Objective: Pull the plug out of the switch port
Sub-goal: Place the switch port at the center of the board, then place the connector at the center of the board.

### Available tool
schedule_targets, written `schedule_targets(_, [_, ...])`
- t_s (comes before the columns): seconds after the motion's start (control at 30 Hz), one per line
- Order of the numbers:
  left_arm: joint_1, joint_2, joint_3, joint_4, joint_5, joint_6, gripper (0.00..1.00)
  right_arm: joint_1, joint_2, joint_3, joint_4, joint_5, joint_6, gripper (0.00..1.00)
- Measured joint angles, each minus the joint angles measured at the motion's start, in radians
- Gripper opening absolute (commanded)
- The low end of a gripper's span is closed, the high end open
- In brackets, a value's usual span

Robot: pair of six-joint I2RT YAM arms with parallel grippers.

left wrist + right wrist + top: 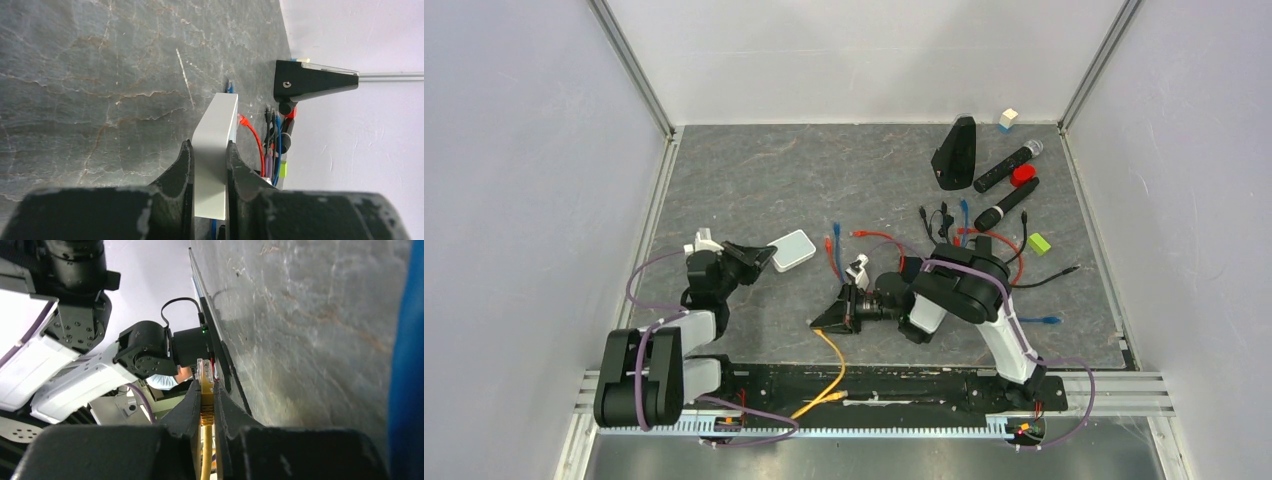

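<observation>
The switch is a small white box [792,250] on the grey mat, left of centre. My left gripper [761,255] is shut on its near end; in the left wrist view both black fingers [184,161] press the sides of the box [216,135]. My right gripper [832,319] sits near the front edge, apart from the switch, and is shut on a yellow plug [205,386] with a clear tip. Its yellow cable [832,362] trails over the front rail. The plug is out of the switch. I cannot see the switch's ports.
Loose red, blue and black cables [894,240] lie right of the switch. A black wedge stand [954,152], two microphones [1007,165], a red disc [1023,174], a green block [1038,243] and a white cube [1008,118] are at the back right.
</observation>
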Motion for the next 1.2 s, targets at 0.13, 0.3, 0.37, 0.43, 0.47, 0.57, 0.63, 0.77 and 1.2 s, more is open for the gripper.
schedule_targets(0.13, [0.003, 0.057, 0.005, 0.001, 0.036, 0.011, 0.02, -0.021, -0.037, -0.032, 0.015, 0.000, -0.010, 0.00])
schedule_targets(0.3, [0.005, 0.045, 0.045, -0.184, 0.096, 0.085, 0.06, -0.107, -0.198, 0.059, -0.240, 0.026, -0.195, 0.00])
schedule_targets(0.37, [0.004, 0.019, 0.081, -0.285, 0.104, 0.123, 0.08, -0.138, -0.273, 0.151, -0.399, 0.066, -0.312, 0.00])
schedule_targets(0.43, [0.004, -0.016, 0.124, -0.391, 0.094, 0.176, 0.24, -0.162, -0.323, 0.240, -0.520, 0.107, -0.412, 0.00])
schedule_targets(0.47, [0.005, -0.032, 0.140, -0.437, 0.087, 0.200, 0.30, -0.177, -0.342, 0.284, -0.579, 0.128, -0.462, 0.00])
schedule_targets(0.57, [0.005, -0.047, 0.171, -0.520, 0.072, 0.237, 0.43, -0.216, -0.368, 0.379, -0.729, 0.190, -0.580, 0.00])
schedule_targets(0.63, [0.005, -0.034, 0.185, -0.550, 0.066, 0.257, 0.75, -0.243, -0.370, 0.422, -0.824, 0.230, -0.641, 0.00])
schedule_targets(0.77, [0.006, 0.040, 0.195, -0.591, 0.078, 0.287, 0.81, -0.288, -0.370, 0.493, -0.995, 0.293, -0.738, 0.00])
schedule_targets(1.2, [0.005, -0.089, 0.229, -0.782, -0.016, 0.332, 0.84, -0.359, -0.227, 0.686, -1.275, 0.425, -0.932, 0.23])
